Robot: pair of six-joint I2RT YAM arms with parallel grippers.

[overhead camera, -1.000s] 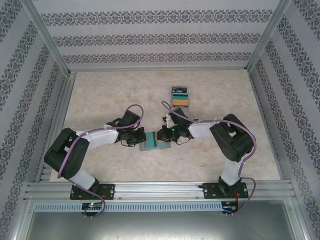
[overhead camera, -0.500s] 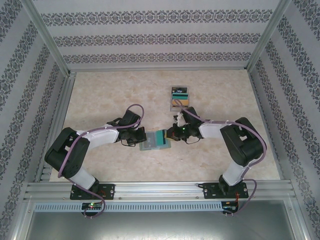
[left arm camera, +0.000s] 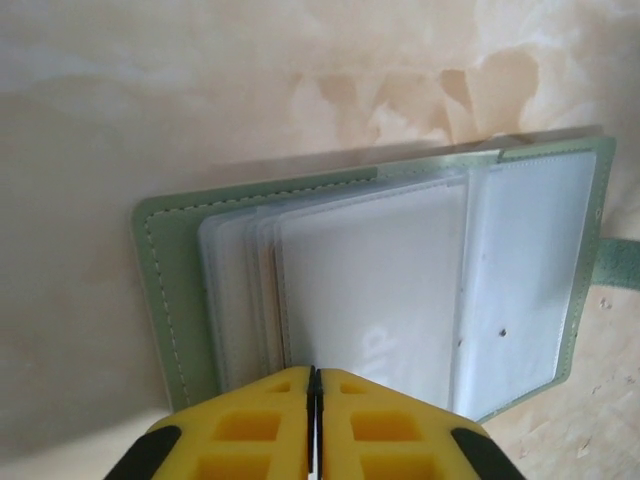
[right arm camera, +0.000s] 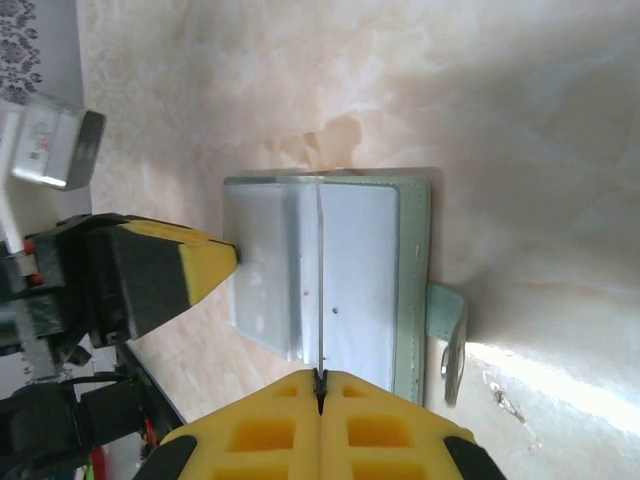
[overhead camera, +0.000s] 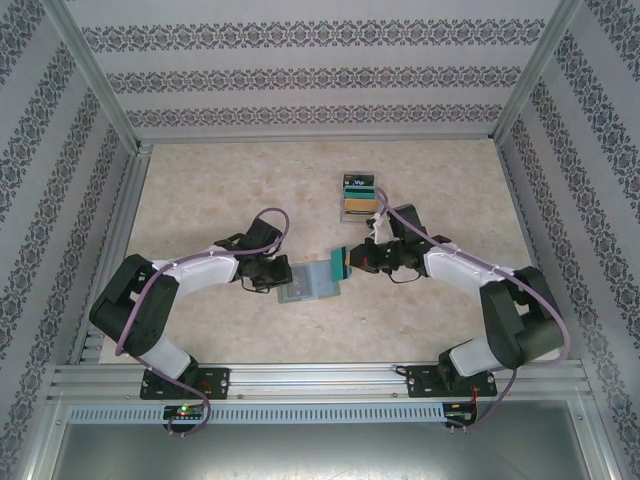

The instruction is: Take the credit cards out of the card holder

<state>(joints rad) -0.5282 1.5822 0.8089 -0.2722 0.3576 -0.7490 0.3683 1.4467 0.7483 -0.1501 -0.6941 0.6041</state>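
Nearest the arm bases, the card holder [overhead camera: 308, 282] lies open and flat on the beige marbled table [overhead camera: 200, 190], about midway between the two arms. Its green cover frames a stack of clear sleeves [left arm camera: 380, 290] fanned over the pale inside. The sleeves look mostly bare. A thin tan strip shows between two of them on the left, and faint white lettering shows through the top one; whether either is a card I cannot tell. A green strap [right arm camera: 450, 330] with a snap sticks out from one side of the cover.

The left gripper [overhead camera: 275, 272] sits at the holder's left edge. Its yellow fingers [left arm camera: 250, 420] are drawn together with only a hairline slit between them. Their tips rest on the edge of the sleeves, pressing rather than pinching.

Just beyond, at the holder's far right corner, the right gripper [overhead camera: 352, 260] is clamped on a teal card [overhead camera: 338, 262]. In the right wrist view the card runs edge-on as a thin line out of the closed jaws, above the open holder.

Farther back, well apart from the holder, a staggered row of cards [overhead camera: 360, 195] sits in a clear box on the table: black with white print farthest, then teal, then tan.
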